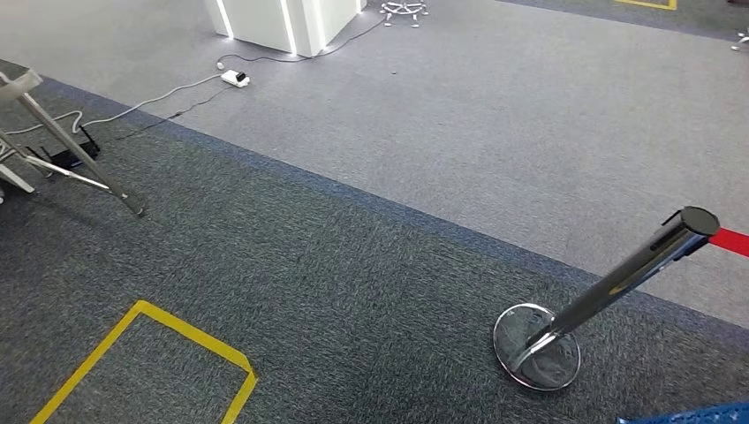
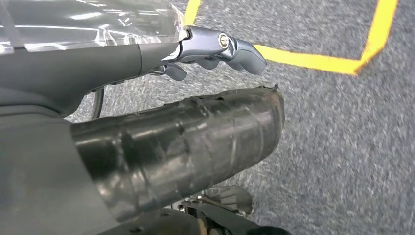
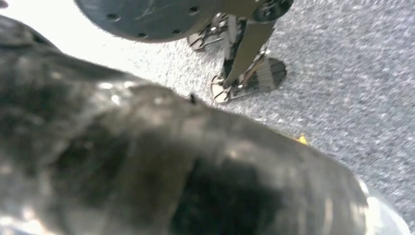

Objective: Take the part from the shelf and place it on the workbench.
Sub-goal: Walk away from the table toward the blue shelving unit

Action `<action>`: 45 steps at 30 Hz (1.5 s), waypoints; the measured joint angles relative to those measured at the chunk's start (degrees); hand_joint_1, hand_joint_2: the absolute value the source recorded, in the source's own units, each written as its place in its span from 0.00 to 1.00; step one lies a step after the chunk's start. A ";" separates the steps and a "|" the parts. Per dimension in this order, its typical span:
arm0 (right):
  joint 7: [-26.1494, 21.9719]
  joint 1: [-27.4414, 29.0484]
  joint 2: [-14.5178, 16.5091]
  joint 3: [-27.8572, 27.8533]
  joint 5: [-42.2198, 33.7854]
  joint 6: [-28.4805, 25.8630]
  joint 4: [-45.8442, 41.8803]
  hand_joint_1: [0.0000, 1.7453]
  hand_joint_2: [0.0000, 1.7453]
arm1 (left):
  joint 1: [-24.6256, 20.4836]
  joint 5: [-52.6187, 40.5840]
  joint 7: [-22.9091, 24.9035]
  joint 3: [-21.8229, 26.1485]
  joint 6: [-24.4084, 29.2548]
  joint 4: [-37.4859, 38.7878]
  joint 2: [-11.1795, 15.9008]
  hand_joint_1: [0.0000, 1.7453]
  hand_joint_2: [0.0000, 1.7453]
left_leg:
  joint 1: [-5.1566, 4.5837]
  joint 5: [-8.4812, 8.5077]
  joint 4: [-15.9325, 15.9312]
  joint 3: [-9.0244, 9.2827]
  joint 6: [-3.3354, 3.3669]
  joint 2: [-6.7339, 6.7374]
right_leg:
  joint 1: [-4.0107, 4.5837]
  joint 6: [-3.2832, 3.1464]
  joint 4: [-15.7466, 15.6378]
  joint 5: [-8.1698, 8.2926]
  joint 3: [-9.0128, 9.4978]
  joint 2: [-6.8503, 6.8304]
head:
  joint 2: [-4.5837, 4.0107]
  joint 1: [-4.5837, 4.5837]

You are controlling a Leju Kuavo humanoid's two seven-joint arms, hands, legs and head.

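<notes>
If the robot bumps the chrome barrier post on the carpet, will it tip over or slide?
The chrome barrier post probably resists tipping: its round base is wide and lies flat. It likely would not slide easily, since the carpet looks rough. The red belt at its top may tug it.

clear glossy piece (image 2: pixel 88 22) beside left hand (image 2: pixel 195 112), identity unclear
</notes>
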 joint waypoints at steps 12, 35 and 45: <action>0.09 0.02 0.20 0.00 0.17 0.02 0.17 0.00 0.00 | -0.39 -0.04 0.02 0.14 0.31 0.00 0.19 0.00 0.00 | -1.48 9.07 -15.97 5.75 2.67 -3.88 | -0.13 1.11 -0.32 0.49 -0.30 5.98 | 0.00 0.01; -0.02 -0.08 -0.17 0.00 1.02 0.85 0.23 0.00 0.00 | -0.13 -0.02 -0.09 0.37 0.36 0.00 0.02 0.00 0.00 | -0.37 4.83 -6.61 2.86 0.65 -1.50 | -0.09 0.12 -0.35 1.02 -0.45 1.88 | 0.00 -0.06; -0.07 -0.09 -0.21 0.02 1.04 0.78 0.32 0.00 0.00 | -0.13 -0.12 -0.09 0.80 0.34 0.00 0.07 0.00 0.00 | -0.69 9.57 -17.73 7.00 2.84 -0.85 | -0.11 2.32 8.91 -3.92 -5.81 -1.31 | 0.00 0.27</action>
